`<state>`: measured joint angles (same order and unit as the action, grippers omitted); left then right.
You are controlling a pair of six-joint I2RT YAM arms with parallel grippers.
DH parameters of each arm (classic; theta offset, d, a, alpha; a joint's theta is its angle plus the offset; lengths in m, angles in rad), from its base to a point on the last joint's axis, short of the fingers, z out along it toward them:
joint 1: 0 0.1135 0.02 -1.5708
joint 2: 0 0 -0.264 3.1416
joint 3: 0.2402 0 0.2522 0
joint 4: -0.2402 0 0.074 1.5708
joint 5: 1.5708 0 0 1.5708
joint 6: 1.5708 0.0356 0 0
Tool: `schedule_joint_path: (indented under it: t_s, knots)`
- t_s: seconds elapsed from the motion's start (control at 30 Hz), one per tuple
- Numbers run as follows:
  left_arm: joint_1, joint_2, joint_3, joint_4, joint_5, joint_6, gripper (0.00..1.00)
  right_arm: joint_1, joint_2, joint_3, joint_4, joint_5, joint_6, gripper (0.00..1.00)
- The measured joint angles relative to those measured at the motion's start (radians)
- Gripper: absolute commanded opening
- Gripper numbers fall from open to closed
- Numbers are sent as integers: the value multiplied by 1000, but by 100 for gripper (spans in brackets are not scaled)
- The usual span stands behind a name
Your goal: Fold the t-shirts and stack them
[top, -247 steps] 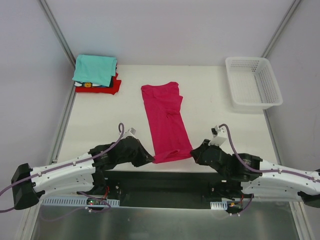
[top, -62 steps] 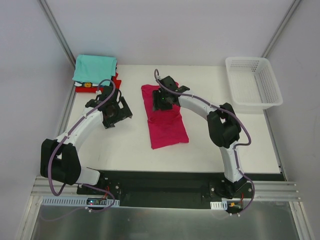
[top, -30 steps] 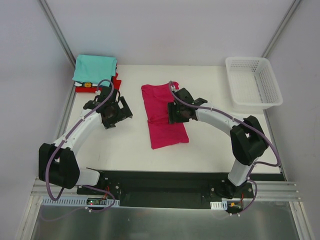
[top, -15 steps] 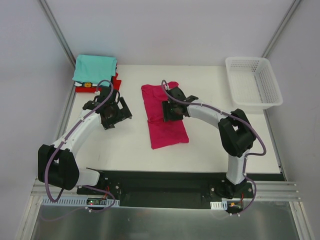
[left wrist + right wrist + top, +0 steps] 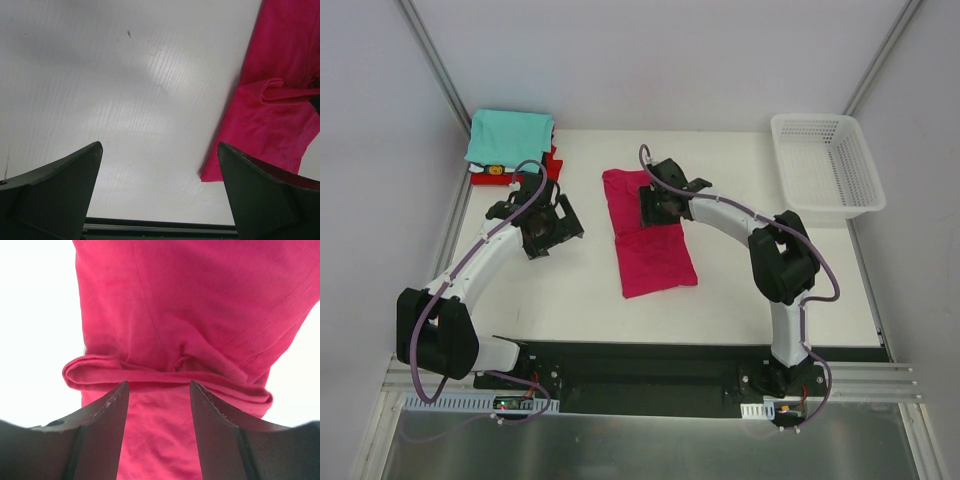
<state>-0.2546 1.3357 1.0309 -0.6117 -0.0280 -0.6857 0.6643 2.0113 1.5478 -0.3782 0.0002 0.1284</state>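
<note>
The magenta-pink t-shirt (image 5: 655, 250) lies mid-table, its near part folded up over itself. My right gripper (image 5: 656, 207) hovers low over its far half, open. In the right wrist view its fingers (image 5: 107, 415) straddle a rolled fold edge (image 5: 165, 376) of the pink t-shirt (image 5: 190, 300), with nothing pinched. My left gripper (image 5: 548, 226) is wide open above bare table, left of the shirt. The left wrist view shows the left gripper (image 5: 159, 146) empty and the pink t-shirt (image 5: 280, 115) at right. Folded teal (image 5: 510, 137) and red (image 5: 546, 172) t-shirts are stacked at the back left.
A white mesh basket (image 5: 825, 165) stands at the back right corner. The grey enclosure walls and metal posts close in the table's sides and back. The arms' bases and a dark rail run along the near edge (image 5: 650, 365).
My right gripper has slid over the pink shirt toward the back left during the last second. The left arm moved back earlier and is now still. Both grippers have opened since the earliest picture.
</note>
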Motion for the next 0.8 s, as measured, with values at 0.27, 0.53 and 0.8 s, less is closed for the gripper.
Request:
schedule_joint_path:
  t_s: [0.27, 0.53, 0.8]
  knots:
    - [-6, 3, 0, 0, 13, -2, 99, -56, 16, 42, -4, 0, -37, 55]
    - [-57, 63, -2, 76, 179, -34, 99, -138, -179, -161, 22, -79, -26, 55]
    - [-117, 74, -174, 307, 388, -171, 99, -219, -602, -460, -1, -103, -6, 55]
